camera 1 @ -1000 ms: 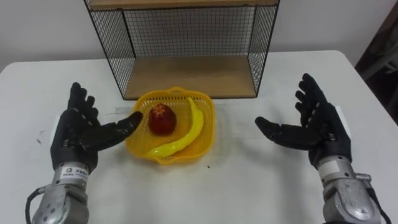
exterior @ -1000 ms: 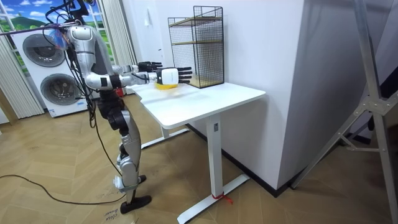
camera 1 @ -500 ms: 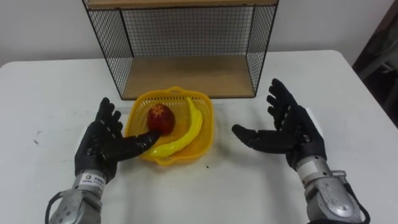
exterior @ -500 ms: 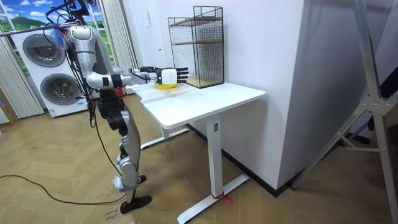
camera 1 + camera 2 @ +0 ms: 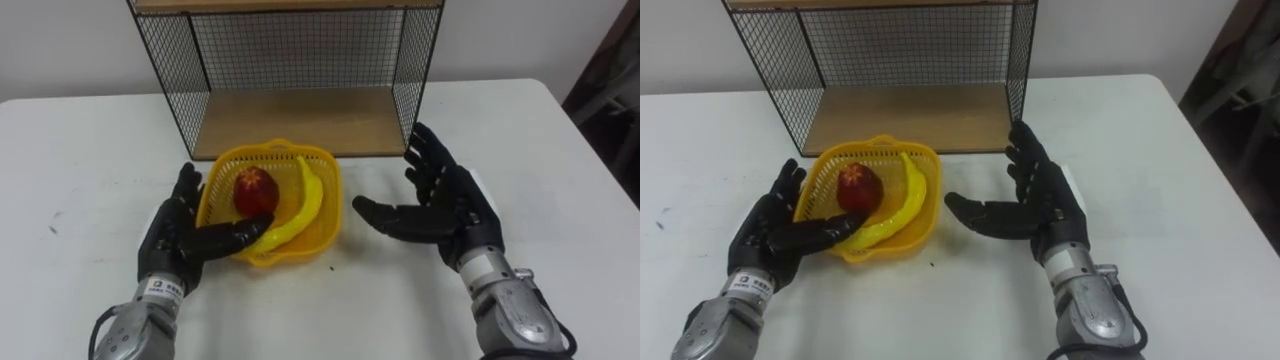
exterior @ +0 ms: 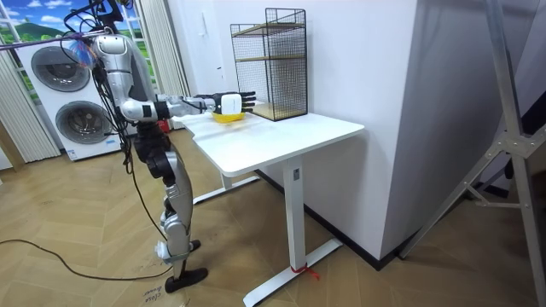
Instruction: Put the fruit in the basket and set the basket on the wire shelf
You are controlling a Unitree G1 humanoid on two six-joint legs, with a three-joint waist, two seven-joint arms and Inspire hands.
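A yellow plastic basket (image 5: 324,230) rests on the white table (image 5: 90,150) just in front of the wire shelf (image 5: 300,118). Inside it lie a red apple (image 5: 255,190) and a yellow banana (image 5: 303,203). My left hand (image 5: 176,238) is open, its straight fingers lying along the basket's left side and its thumb along the front wall. On the other side, my right hand (image 5: 445,208) is open with the palm facing the basket, a small gap off its right wall. In the room view I stand at the table's end with both arms stretched over the basket (image 6: 227,118).
The wire shelf has mesh sides, a wooden floor at table level and a wooden board above. Bare table (image 5: 560,150) stretches to either side of the hands. In the room view, washing machines (image 6: 60,94) stand behind me.
Both hands have come inward toward the basket from the sides. The left hand has gone from a gap beside the basket to lying against it. The basket and fruit have not moved.
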